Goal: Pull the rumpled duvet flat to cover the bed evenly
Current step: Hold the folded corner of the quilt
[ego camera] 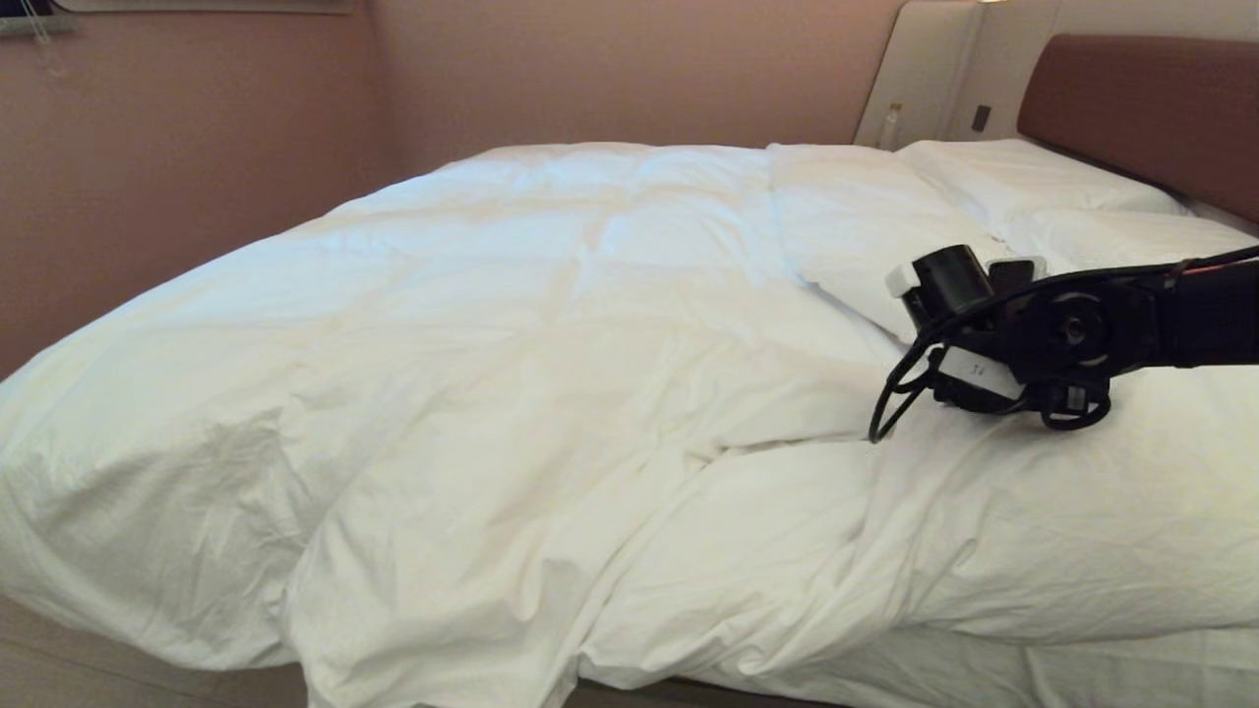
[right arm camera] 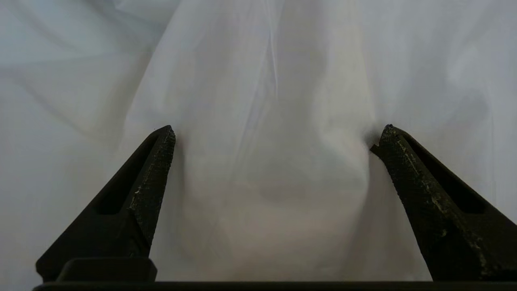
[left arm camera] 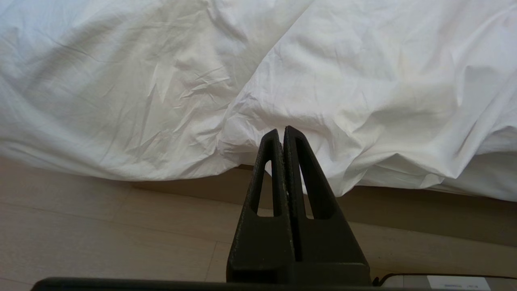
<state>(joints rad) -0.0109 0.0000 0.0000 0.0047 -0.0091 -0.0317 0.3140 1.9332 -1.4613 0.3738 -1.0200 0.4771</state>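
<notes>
Bed (ego camera: 1146, 93): low and wide, brown padded headboard at the far right between beige wall panels; a strip of thin fitted sheet (ego camera: 984, 674) shows along the near edge. Pinkish walls behind.

Duvet (ego camera: 551, 324): thick, puffy white cloth with faint quilted squares, covering most of the bed. Far half lies fairly smooth. Near half is rumpled, with deep diagonal folds meeting near the middle, and the near left corner spills over the bed's edge in heavy creased lobes. Two white pillows (ego camera: 1023, 182) lie at the headboard end, partly overlapped by the duvet's upper edge.

Right arm: black, reaches in from the right above the duvet's right part, with looped cables below the wrist. Head view does not show its fingers. Right wrist view does: right pincer (right arm camera: 274, 133) spread wide, holding nothing, both rough black fingertips (right arm camera: 165, 139) pressing into soft white duvet cloth, a rounded ridge of fabric between them.

Left wrist view only: left pincer (left arm camera: 281, 131) shut, tips together, empty, hanging clear of the duvet's overhanging crumpled edge (left arm camera: 282, 81). Pale wood-look floor (left arm camera: 101, 234) and the dark bed base beneath.
</notes>
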